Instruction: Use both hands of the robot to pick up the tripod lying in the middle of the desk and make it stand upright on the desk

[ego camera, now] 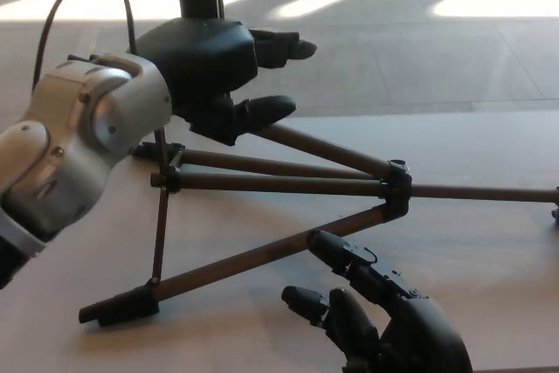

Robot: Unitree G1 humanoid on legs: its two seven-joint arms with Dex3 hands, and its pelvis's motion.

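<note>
The desk (489,137) was spanned by the tripod (288,183), laid flat with 3 legs splayed. The left hand (214,72) was held released over the upper leg, fingers apart. The right hand (384,325) was kept released beside the lower leg, grasping nothing.

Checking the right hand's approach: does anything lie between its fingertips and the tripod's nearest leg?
Nothing. In the head view, the right hand's index fingertip overlaps the near leg of the tripod.

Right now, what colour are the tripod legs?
Brown tubes with black feet and hub, clearest in the head view: tripod.
</note>
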